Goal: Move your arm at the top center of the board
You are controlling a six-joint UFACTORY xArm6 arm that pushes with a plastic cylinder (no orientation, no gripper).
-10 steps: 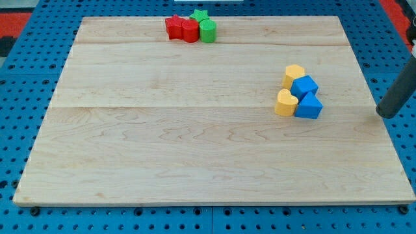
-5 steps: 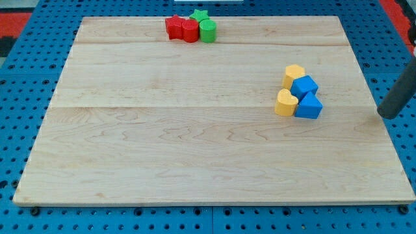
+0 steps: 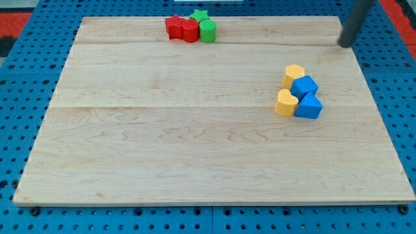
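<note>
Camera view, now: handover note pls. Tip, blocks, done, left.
Tip: my tip sits near the board's top right corner, touching no block.
Blocks: at top centre, a tight cluster of red block, second red block, green cylinder and green star. At the view's right, yellow block, blue cube, second yellow block and blue wedge-like block, packed together.
Done: the tip is up near the top edge.
Left: slide toward the view's left along the top edge to the centre; the red and green cluster sits right there, so probably stop short of it.
</note>
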